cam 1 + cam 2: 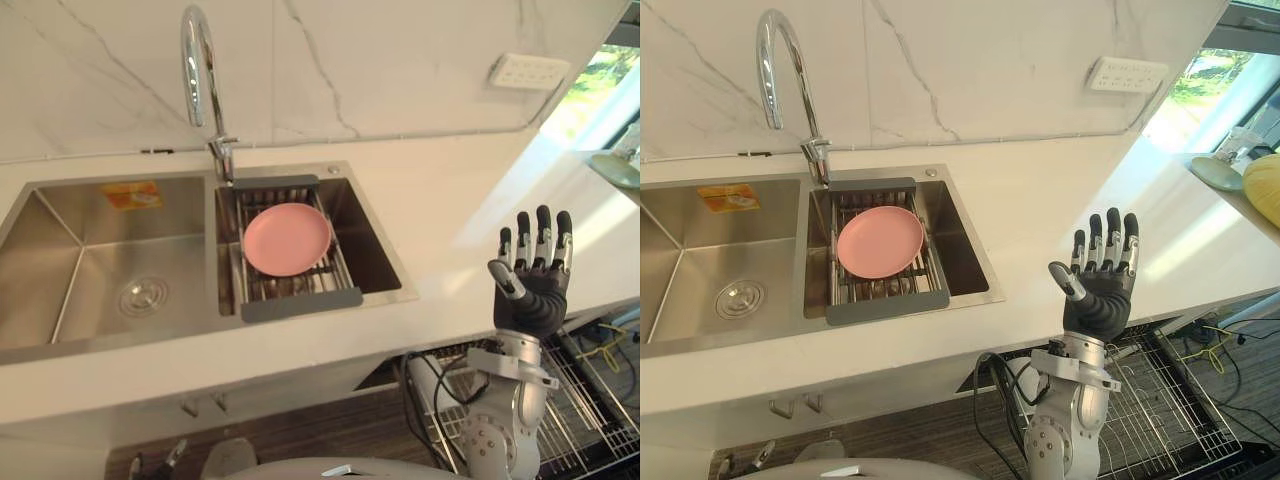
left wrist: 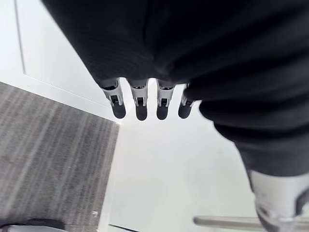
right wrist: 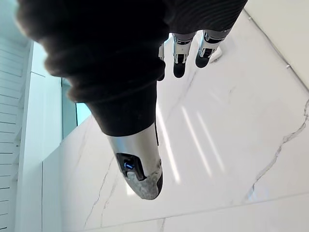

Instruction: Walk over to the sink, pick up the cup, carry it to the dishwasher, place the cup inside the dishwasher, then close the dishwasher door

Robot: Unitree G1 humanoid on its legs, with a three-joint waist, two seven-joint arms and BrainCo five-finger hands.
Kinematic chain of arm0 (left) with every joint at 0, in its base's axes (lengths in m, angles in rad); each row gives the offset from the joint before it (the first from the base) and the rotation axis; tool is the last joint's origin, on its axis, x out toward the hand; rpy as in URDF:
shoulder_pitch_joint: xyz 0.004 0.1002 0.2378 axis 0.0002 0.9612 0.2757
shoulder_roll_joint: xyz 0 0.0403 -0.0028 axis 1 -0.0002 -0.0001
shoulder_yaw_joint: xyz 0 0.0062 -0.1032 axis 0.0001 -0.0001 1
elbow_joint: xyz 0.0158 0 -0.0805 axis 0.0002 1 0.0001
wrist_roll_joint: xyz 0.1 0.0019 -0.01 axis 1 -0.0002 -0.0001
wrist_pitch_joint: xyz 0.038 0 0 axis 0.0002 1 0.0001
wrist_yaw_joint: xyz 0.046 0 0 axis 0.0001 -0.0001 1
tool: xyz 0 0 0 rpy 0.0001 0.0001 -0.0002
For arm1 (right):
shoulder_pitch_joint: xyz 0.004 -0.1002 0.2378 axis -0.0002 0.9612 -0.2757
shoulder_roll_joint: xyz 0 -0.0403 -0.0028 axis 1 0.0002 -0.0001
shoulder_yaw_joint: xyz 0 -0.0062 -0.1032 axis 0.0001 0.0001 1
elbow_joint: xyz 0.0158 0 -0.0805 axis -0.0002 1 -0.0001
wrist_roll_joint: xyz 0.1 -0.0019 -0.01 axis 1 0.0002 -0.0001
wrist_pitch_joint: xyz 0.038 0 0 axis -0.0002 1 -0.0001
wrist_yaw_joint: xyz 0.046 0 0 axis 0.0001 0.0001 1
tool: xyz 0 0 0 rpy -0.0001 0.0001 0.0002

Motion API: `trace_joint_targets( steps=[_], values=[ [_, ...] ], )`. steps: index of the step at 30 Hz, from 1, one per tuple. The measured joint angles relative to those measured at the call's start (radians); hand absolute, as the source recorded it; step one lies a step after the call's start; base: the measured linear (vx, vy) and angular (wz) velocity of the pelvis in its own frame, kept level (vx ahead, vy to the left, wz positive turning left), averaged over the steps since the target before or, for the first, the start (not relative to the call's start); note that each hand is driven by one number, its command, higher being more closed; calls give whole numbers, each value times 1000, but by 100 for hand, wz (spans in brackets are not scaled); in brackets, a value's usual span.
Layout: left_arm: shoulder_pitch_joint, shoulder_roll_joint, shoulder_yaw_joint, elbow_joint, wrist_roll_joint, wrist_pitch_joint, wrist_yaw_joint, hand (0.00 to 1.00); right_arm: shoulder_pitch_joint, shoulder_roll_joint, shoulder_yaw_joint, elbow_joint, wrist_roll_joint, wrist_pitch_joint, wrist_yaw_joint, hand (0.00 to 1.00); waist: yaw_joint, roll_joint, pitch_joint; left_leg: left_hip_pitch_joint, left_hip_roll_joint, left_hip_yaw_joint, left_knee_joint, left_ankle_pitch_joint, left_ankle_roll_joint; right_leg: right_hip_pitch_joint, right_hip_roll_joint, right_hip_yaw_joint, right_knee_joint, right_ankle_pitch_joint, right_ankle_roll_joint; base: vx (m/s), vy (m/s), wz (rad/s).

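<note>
A steel double sink (image 1: 60, 250) is set in the white counter, with a tall chrome faucet (image 1: 200, 70) behind it. In its right basin a grey drain rack (image 1: 300, 300) carries a pink plate (image 1: 287, 238). My right hand (image 1: 535, 290) is raised upright off the counter's front edge, right of the sink, open with straight fingers (image 3: 179, 67) and holding nothing. Below it the dishwasher's wire rack (image 1: 1160, 400) stands pulled out under the counter. My left hand (image 2: 140, 104) hangs low beside a white cabinet front, fingers straight and empty.
A white wall socket (image 1: 528, 70) sits on the marble backsplash at the right. A pale dish (image 1: 615, 168) and a yellow round object (image 1: 1265, 185) rest on the counter's far right, near a window. White counter (image 1: 450, 200) stretches between sink and window.
</note>
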Motion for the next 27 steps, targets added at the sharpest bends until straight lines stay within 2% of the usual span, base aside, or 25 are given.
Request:
trace_joint_targets(
  steps=[2,4,5,6,7,8,10,13,16,19,23,24,27],
  values=[
    [-5,12,-18,23,1,0,4,0,-29,1,34,43,-59,1,-12,0,-5,3,9,69,-10,13,-81,9,13,-168,1,26,282,-10,-1,40,16,-61],
    [11,32,-50,23,20,2,7,0,-19,0,52,48,-98,-3,-14,0,-32,1,8,107,-4,19,-117,26,-3,-206,27,-20,294,-70,-34,58,-17,-8],
    [6,39,-56,20,21,2,9,0,-18,-4,66,48,-114,-10,-14,0,-42,-3,6,113,-6,18,-124,26,-5,-225,44,-42,237,-66,-47,64,-40,13],
    [-3,43,-59,17,22,6,11,0,-19,-7,76,48,-133,-12,-12,0,-44,-12,6,115,-16,16,-125,26,-11,-236,58,-66,148,-13,-65,101,-76,15],
    [-13,38,-51,24,25,24,16,0,-17,-17,81,49,-134,-11,-11,0,-51,-13,1,115,-19,-4,-113,24,-16,-223,63,-83,110,-14,-54,203,-105,13],
    [-16,35,-59,17,39,34,16,0,-19,-33,77,53,-133,-8,-11,0,-51,11,7,107,-2,-39,-109,26,-21,-190,84,-88,58,5,-54,180,-89,11],
    [-12,28,-77,12,52,41,15,0,-39,-62,74,65,-129,3,-10,0,-48,36,20,119,14,-55,-129,34,-32,-151,102,-97,-16,33,-52,121,-45,3],
    [-17,21,-73,11,59,62,21,0,-48,-67,53,68,-112,24,-8,0,-41,35,18,150,27,-75,-177,40,-44,-85,119,-125,-106,57,-45,39,-29,7],
    [-12,24,-69,11,60,62,29,0,-47,-65,51,69,-112,53,15,0,-32,13,7,150,19,-82,-201,53,-48,-45,118,-136,-202,87,-29,-4,-4,5],
    [-7,23,-55,13,80,61,55,0,-49,-67,76,69,-132,84,36,0,-29,6,2,152,8,-86,-217,67,-44,-17,118,-138,-267,121,-24,-24,7,3],
    [-5,27,-53,24,95,59,79,0,-51,-73,89,70,-212,111,49,0,-20,6,1,152,0,-82,-244,88,-43,-14,116,-140,-302,147,-24,-55,4,-1],
    [-5,31,-75,58,95,56,91,0,-97,-164,127,120,-290,114,49,0,-23,24,7,153,-5,-96,-322,160,-54,-15,118,-164,-356,194,-32,0,0,0],
    [-5,31,-75,58,95,56,91,0,-97,-164,127,120,-290,114,49,0,-23,24,7,153,-5,-96,-321,160,-54,-15,118,-164,-356,194,-32,-24,-12,0]
  ],
)
